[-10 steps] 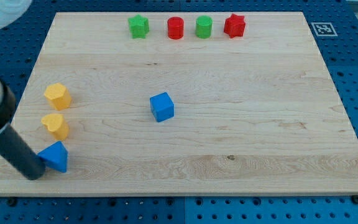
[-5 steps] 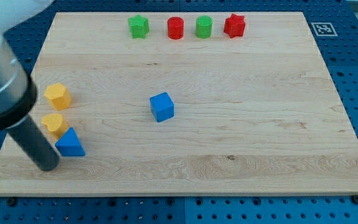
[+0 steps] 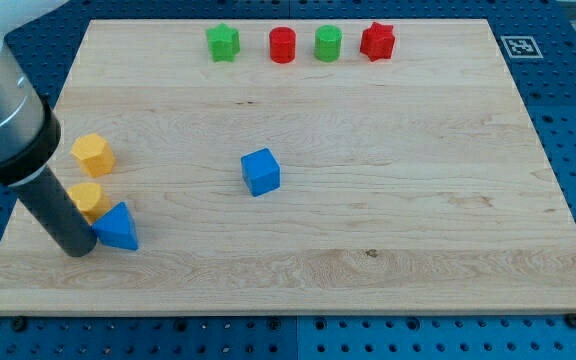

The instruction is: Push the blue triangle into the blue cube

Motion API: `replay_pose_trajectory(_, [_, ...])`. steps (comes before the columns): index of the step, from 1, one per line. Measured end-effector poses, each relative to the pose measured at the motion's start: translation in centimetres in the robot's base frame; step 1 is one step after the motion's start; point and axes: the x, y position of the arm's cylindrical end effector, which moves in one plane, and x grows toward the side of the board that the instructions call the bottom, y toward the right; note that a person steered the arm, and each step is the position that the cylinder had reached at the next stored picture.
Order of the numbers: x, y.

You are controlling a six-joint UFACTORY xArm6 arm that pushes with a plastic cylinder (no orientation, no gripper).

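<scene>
So my tip (image 3: 78, 250) is down on the wooden board (image 3: 418, 200) near its lower-left corner. I've got no claw, just a straight dark rod, so there's nothing to open or shut and nothing held. It only pushes. The tip sits right up against the left side of the blue triangle (image 3: 117, 227); they look to be touching, though the rod hides that edge (so I can't swear to it).

Just above the tip, toward the view's top, is a yellow block (image 3: 88, 198), partly hidden behind my rod, so its shape is hard to make out. It's just beside the triangle's upper left. Further up from there is a second yellow block (image 3: 93, 155), looks roughly hexagonal, standing apart from the first.

The blue cube (image 3: 260, 171) is off to the right of my tip and a bit up, well apart from the triangle with bare wood between them.

Way off along the board's top edge, far from my tip, there's a row: green star-ish block (image 3: 223, 42), red cylinder (image 3: 283, 44), green cylinder (image 3: 328, 43), red star (image 3: 377, 40).

No containers anywhere. My rod's upper part runs out of the view's left edge, so it's cut off.
</scene>
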Motion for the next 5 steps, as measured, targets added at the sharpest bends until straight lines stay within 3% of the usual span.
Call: replay_pose_trajectory(5, [-3.1,9.6])
